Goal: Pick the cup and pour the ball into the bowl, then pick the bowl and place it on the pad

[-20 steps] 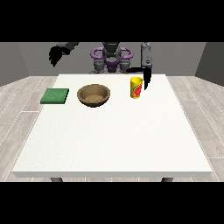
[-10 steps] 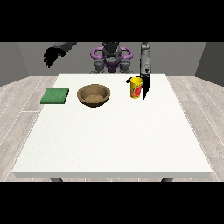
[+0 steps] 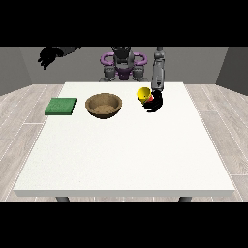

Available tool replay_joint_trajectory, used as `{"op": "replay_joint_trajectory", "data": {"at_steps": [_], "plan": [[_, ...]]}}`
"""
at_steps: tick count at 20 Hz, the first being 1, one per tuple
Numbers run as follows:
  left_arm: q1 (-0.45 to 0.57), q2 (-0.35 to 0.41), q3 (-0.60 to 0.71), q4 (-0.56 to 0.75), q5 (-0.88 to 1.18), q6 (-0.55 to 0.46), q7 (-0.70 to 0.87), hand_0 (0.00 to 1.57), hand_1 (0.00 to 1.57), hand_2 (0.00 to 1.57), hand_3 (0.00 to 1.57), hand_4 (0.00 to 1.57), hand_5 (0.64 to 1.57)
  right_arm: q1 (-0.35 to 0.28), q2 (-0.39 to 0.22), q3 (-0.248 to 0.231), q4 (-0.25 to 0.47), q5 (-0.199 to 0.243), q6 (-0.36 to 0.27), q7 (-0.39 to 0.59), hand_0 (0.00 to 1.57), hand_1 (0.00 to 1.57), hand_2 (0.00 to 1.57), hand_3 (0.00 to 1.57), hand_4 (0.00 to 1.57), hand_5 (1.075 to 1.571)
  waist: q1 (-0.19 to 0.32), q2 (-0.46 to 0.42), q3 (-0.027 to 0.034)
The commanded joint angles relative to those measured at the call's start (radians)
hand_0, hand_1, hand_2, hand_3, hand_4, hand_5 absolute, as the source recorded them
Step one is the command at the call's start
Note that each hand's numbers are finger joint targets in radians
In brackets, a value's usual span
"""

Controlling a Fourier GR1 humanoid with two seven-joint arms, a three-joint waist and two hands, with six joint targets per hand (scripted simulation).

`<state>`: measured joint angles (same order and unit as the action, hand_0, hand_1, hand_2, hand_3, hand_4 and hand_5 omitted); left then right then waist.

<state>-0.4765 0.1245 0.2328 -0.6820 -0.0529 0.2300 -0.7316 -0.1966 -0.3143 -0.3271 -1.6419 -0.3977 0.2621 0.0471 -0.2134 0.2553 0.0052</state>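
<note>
- One yellow cup [image 3: 144, 94] with red on its side sits at the far part of the tabletop [image 3: 126, 150], right of centre, tilted with its mouth toward the view's left.
- Ball not visible; cannot tell whether it is inside the cup.
- Hand at the view's right [image 3: 155, 103] is black and is wrapped against the cup's right and lower side, fingers curled round it; its grey forearm [image 3: 158, 73] comes almost straight down from above.
- Brown wooden bowl [image 3: 103, 105] stands upright just left of the cup, apart from it, nothing distinct visible inside.
- Green square pad [image 3: 61, 106] lies flat near the tabletop's left edge, left of the bowl, not touching it.
- Cup, bowl and pad form a rough row across the far half of the tabletop; the near half holds no objects.
- Hand at the view's left [image 3: 48, 57] is raised in the air, well above and beyond the pad, fingers curled downward, holding nothing.
- Robot torso [image 3: 123, 65] with purple rings sits behind the far edge, centre.
</note>
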Motion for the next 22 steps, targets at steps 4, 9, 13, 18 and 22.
{"op": "replay_joint_trajectory", "data": {"at_steps": [4, 9, 13, 18, 22], "plan": [[-0.007, -0.019, -0.118, 0.008, -0.137, 0.124, 0.167, 1.27, 1.27, 1.57, 1.57, 1.40, 1.432, 0.059, -0.047, -0.065, 0.169, -0.022, 0.076, -0.026, 0.00, 0.00, 0.00, 0.29, 0.64, 1.567, 0.057, -0.149, -0.0044], [-0.122, -0.042, -0.301, 0.003, -0.392, 0.328, 0.410, 1.31, 1.31, 1.57, 1.57, 1.40, 1.502, 0.038, -0.046, -0.037, 0.242, 0.020, 0.043, 0.014, 0.00, 0.00, 0.00, 0.30, 0.64, 1.564, 0.079, -0.261, 0.0008], [-0.166, -0.022, -0.444, 0.099, -0.631, 0.441, 0.567, 1.37, 1.37, 1.57, 1.57, 1.45, 1.531, 0.000, -0.073, -0.057, 0.273, -0.017, 0.053, 0.049, 0.00, 0.00, 0.00, 0.19, 0.66, 1.563, 0.056, -0.282, 0.0024], [-0.307, -0.098, -0.543, 0.131, -0.792, 0.390, 0.821, 1.37, 1.37, 1.57, 1.57, 1.45, 1.531, 0.013, -0.083, -0.097, 0.406, -0.005, 0.092, -0.050, 0.00, 0.00, 0.00, 0.00, 0.68, 1.559, 0.124, -0.285, -0.0026], [-0.391, -0.121, -0.616, 0.181, -0.930, 0.352, 0.978, 1.36, 1.36, 1.57, 1.57, 1.44, 1.545, 0.025, -0.098, -0.115, 0.464, -0.018, 0.134, -0.081, 0.00, 0.00, 0.00, 0.00, 0.68, 1.559, 0.120, -0.288, -0.0026]]}}
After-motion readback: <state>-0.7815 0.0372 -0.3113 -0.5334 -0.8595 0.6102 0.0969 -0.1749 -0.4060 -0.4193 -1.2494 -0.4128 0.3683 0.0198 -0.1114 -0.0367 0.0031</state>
